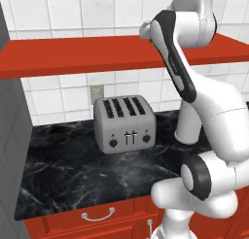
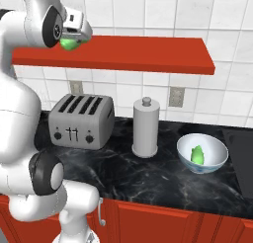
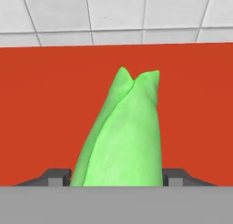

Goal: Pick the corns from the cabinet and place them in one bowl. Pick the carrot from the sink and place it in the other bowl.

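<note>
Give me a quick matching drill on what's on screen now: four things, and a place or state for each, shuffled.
Things:
1. corn in front of hand camera
2. second corn
3. toaster
4. paper-towel holder

Places:
A. lies in the pale bowl
B. between the finger tips, over the red shelf
C. stands between toaster and pale bowl
D. on counter under the shelf's left part

Pairs: 1-B, 2-A, 3-D, 4-C
</note>
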